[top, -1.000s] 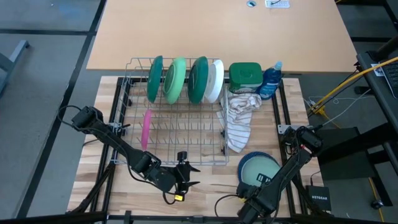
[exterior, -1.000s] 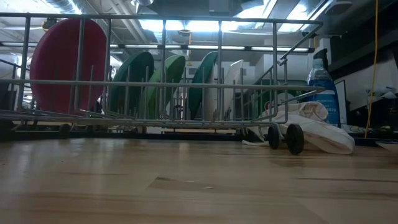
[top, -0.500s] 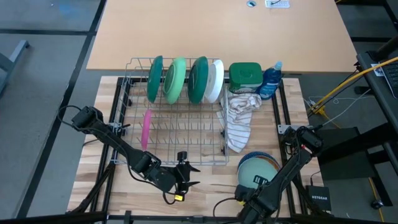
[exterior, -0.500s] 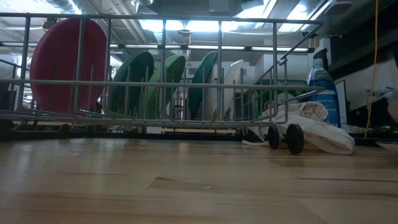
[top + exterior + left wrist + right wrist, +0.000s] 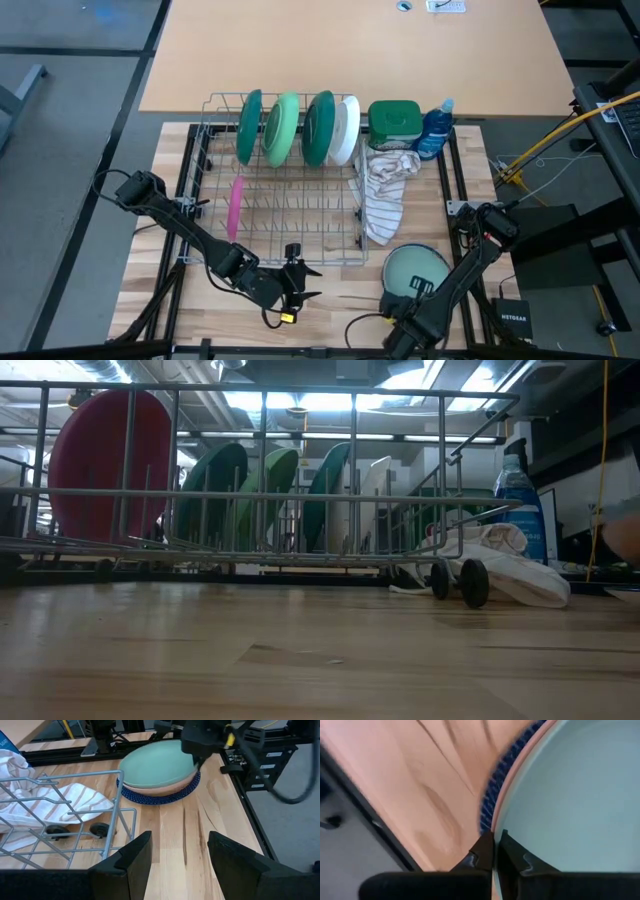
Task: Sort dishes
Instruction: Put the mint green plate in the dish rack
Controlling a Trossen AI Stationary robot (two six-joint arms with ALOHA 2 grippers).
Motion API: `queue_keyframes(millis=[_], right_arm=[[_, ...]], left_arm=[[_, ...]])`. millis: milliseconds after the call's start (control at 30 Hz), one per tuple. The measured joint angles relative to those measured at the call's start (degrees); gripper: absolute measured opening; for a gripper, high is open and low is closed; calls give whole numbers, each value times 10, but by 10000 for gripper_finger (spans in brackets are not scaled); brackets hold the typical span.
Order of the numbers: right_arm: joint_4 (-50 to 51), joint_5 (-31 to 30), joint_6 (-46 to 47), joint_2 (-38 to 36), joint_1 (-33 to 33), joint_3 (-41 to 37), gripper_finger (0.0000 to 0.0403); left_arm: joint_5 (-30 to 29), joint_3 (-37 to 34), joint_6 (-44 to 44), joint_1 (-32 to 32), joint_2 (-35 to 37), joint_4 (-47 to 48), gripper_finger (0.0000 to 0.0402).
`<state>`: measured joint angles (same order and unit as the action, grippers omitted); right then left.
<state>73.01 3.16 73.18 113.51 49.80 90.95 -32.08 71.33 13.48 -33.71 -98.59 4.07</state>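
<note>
A pale teal plate (image 5: 418,272) tops a small stack at the table's near right, over a brown plate (image 5: 165,788) and a navy plate (image 5: 150,797) that lies flat on the wood. My right gripper (image 5: 493,847) is shut on the teal plate's near rim. In the wire rack (image 5: 285,215) stand dark green (image 5: 249,127), light green (image 5: 283,128), dark green (image 5: 318,127) and white (image 5: 346,130) plates on edge, with a pink plate (image 5: 235,208) on edge nearer left. My left gripper (image 5: 175,865) hovers open near the rack's near right corner. My right gripper pinches the pale teal plate's near rim (image 5: 502,827) between its two fingers, one finger on the teal inner face and one on the outer side. The fingers come from above, pointing down. The plate's far part still lies on the stack below.
A beige-and-white striped cloth (image 5: 385,195) lies on the table beside the rack's right end. Behind it stand a green lidded tub (image 5: 394,124) and a blue spray bottle (image 5: 436,130). Bare wood lies between the rack's near side and the table's near edge.
The pale teal plate has shifted on the stack under my right gripper: the navy rim, seen all round it a second ago, is now nearly covered in the high view. My left arm has kept still.
</note>
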Motion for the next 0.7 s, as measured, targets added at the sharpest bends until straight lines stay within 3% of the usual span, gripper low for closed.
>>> queue_keyframes(millis=[367, 700], right_arm=[[67, 25, -4, -5, 0, 30, 9], [32, -1, -17, -5, -1, 51, 9]], left_arm=[[0, 0, 0, 1, 0, 0, 184], [0, 0, 0, 0, 0, 0, 184]])
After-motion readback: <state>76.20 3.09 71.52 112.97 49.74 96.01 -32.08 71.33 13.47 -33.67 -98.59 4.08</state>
